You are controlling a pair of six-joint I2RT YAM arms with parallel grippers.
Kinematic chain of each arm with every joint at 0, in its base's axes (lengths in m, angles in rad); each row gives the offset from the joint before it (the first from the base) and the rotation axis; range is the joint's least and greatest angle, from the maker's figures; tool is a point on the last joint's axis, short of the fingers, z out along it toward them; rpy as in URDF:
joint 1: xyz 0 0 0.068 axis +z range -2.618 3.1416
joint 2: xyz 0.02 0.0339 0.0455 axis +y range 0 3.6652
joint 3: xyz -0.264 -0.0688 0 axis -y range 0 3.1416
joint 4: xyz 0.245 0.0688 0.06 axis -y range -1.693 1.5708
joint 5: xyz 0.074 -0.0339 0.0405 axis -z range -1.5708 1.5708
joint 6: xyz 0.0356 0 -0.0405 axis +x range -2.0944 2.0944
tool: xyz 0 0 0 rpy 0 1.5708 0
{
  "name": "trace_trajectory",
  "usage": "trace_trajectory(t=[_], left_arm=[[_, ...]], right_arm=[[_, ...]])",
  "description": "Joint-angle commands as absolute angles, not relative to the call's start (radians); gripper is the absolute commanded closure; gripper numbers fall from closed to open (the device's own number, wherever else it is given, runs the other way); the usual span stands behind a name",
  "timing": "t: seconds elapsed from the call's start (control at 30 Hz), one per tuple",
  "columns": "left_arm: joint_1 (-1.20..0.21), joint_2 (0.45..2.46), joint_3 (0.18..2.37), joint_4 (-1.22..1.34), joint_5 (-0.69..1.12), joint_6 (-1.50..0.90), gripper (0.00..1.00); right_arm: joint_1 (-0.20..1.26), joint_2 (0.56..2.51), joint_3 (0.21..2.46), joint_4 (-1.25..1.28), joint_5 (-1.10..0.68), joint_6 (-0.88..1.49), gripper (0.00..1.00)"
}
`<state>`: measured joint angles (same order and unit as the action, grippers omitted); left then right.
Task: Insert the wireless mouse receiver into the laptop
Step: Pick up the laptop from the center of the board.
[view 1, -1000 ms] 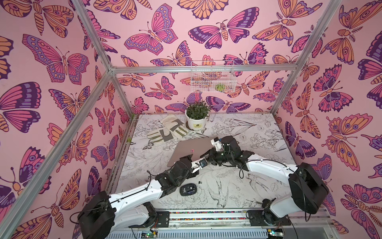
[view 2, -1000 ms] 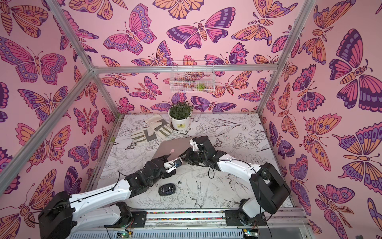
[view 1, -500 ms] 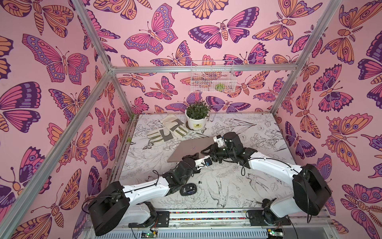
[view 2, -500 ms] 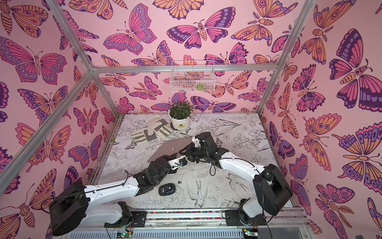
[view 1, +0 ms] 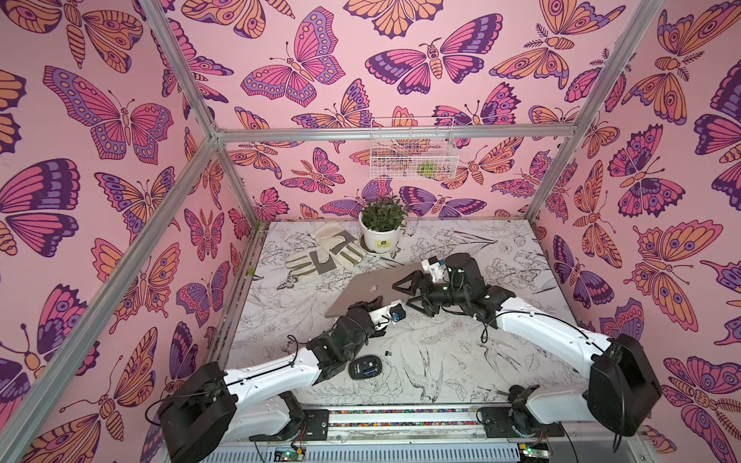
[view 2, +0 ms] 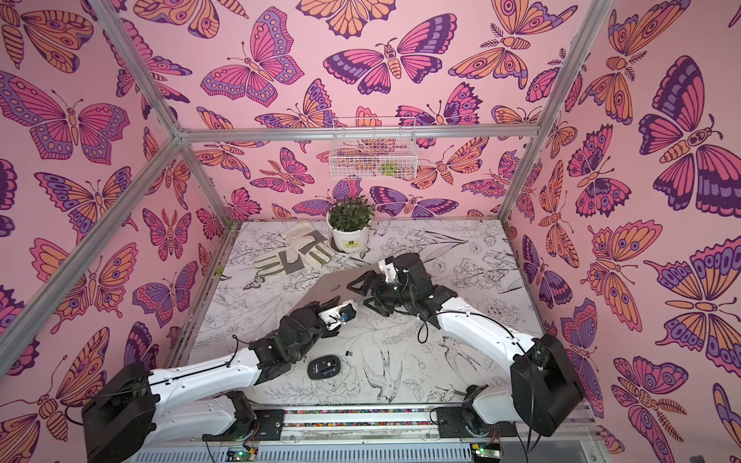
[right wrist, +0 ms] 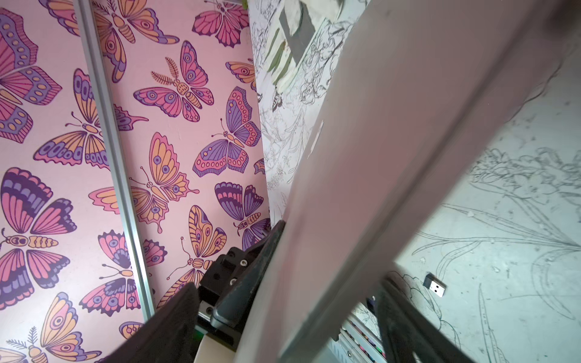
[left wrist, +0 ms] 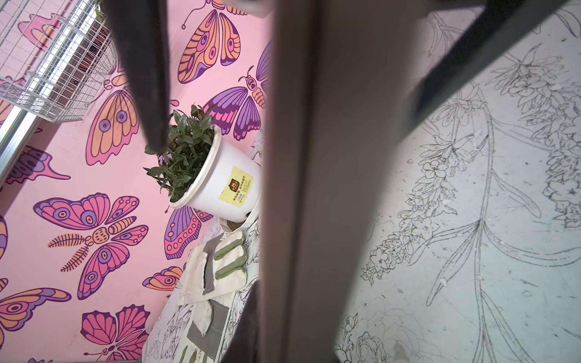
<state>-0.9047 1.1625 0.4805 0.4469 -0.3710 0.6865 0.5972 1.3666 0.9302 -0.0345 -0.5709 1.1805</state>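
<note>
Left hand [view 1: 371, 302] clenched on laptop [view 1: 373, 286], right hand [view 1: 407, 296] released astride it, amid flower-sketched tabletop [view 1: 461, 360], butterfly walls [view 1: 320, 80].

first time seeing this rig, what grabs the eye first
The pink butterfly wallpaper covering every wall hits first. Next, mid-table, the closed silver laptop is tilted up between the two arms, the left arm with jaws shut on its near edge, the right arm with jaws spread open around its other end. Near the front, a tiny black receiver lies loose beside the black mouse.
</note>
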Motion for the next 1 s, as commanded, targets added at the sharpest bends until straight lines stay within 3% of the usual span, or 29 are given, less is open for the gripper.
trace_trajectory(t=[0.0, 0.1, 0.37, 0.6, 0.63, 0.73, 0.8, 0.97], left_arm=[[-0.919, 1.168, 0.476, 0.437, -0.292, 0.579, 1.00], [-0.927, 1.179, 0.483, 0.436, -0.292, 0.584, 1.00], [-0.931, 1.181, 0.487, 0.454, -0.302, 0.607, 1.00], [-0.934, 1.177, 0.489, 0.460, -0.294, 0.601, 1.00], [-0.937, 1.175, 0.491, 0.459, -0.301, 0.595, 0.96], [-0.940, 1.150, 0.502, 0.439, -0.316, 0.551, 0.32], [-0.940, 1.110, 0.517, 0.384, -0.333, 0.488, 0.00], [-0.938, 0.916, 0.615, 0.020, -0.341, 0.169, 0.01]], right_arm=[[0.586, 1.401, 0.970, -0.120, -0.613, 1.152, 0.14], [0.585, 1.442, 0.985, -0.107, -0.639, 1.156, 0.20], [0.584, 1.478, 1.000, -0.075, -0.639, 1.160, 0.49], [0.584, 1.488, 0.997, -0.035, -0.639, 1.179, 0.88], [0.584, 1.488, 0.996, -0.029, -0.640, 1.183, 0.92], [0.584, 1.488, 0.996, -0.019, -0.640, 1.190, 1.00], [0.583, 1.486, 0.994, -0.009, -0.640, 1.198, 1.00], [0.580, 1.482, 0.992, 0.025, -0.631, 1.211, 1.00]])
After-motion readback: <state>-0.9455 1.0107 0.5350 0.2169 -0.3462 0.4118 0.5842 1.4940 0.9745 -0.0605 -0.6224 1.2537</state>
